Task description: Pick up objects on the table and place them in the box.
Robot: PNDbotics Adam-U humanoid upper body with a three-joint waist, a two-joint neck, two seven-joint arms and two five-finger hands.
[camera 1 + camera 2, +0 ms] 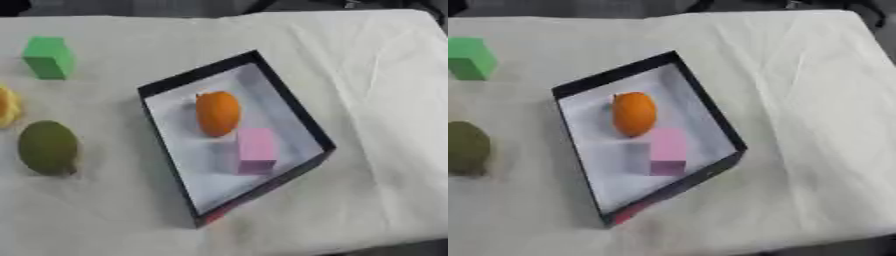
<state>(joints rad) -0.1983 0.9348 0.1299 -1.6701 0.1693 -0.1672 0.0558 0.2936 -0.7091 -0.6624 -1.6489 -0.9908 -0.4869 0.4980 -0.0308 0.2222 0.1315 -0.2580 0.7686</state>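
Sitting askew mid-table, the black-walled box holds an orange fruit and a pink block. Near the table's left edge stand a green block and an olive-green fruit; a yellow-orange thing is cut off there. Neither hand shows, so their fingers cannot be told.

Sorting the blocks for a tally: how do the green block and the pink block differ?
The green block sits on the white tablecloth left of the box; the pink block already lies inside the black-walled box, beside the orange fruit. Colours differ. Both are plain, box-shaped blocks.
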